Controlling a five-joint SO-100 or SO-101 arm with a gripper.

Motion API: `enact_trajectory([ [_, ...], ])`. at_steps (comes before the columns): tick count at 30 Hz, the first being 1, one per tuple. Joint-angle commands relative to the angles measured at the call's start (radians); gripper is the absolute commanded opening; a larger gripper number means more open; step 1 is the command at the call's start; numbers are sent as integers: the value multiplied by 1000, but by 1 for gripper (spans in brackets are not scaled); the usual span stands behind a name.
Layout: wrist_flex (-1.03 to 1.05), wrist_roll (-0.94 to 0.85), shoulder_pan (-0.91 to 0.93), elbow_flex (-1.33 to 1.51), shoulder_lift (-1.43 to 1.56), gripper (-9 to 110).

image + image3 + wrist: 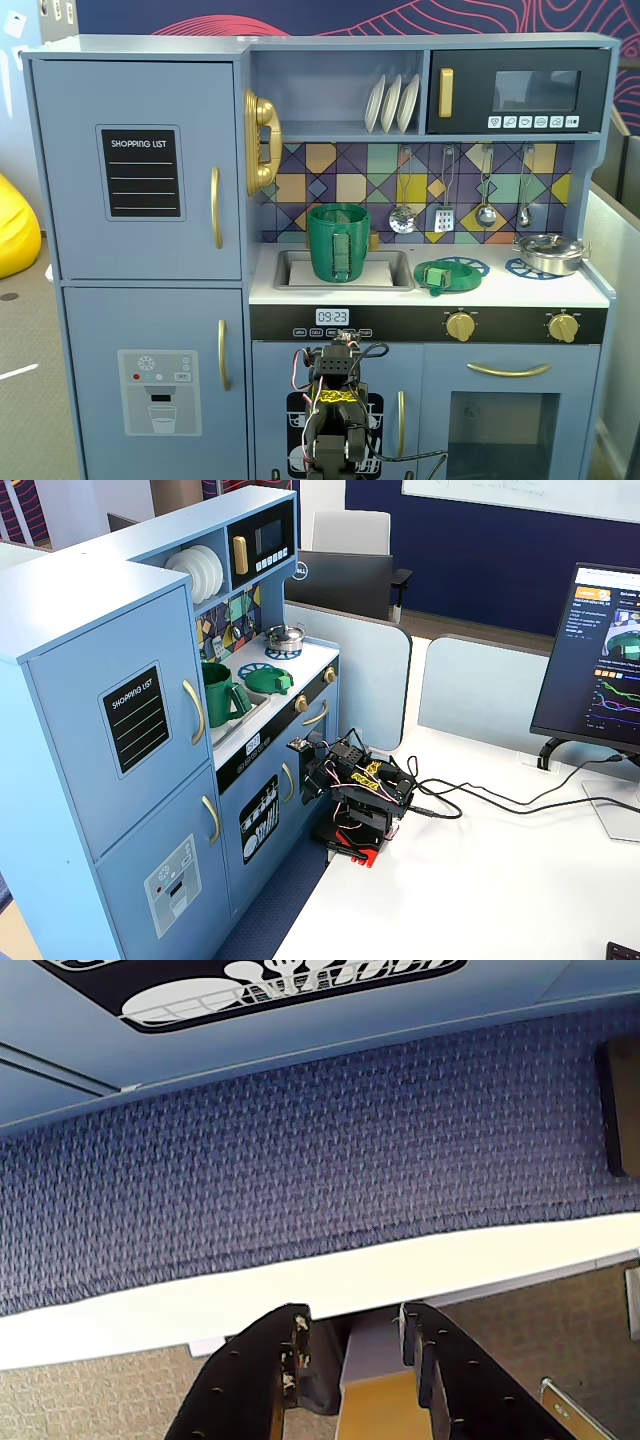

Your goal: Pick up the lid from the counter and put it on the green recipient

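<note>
The green lid [440, 272] lies flat on the counter, on a blue burner ring right of the sink, with its strap tab towards the front; it also shows in the other fixed view [268, 680]. The tall green recipient [338, 240] stands upright in the sink, uncovered, as the other fixed view [217, 692] also shows. My arm [335, 420] is folded low in front of the kitchen, well below the counter [360, 790]. In the wrist view my gripper [350, 1315] is open and empty, pointing down over the white table edge [250, 1295] and blue carpet [300, 1160].
A shiny steel pot [548, 252] sits on the right burner [285, 636]. Utensils [445, 215] hang on the back wall above the counter. The sink rim [290, 272] surrounds the recipient. A monitor [600, 670] and cables [480, 798] are on the white table.
</note>
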Motion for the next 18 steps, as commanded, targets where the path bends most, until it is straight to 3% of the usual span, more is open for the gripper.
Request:
enact_trajectory([
  [1,184,-29,80,-3,-6,0],
  [11,170,0,97,-3,-6,0],
  [18,-71,-67,204,-155,-71,0],
])
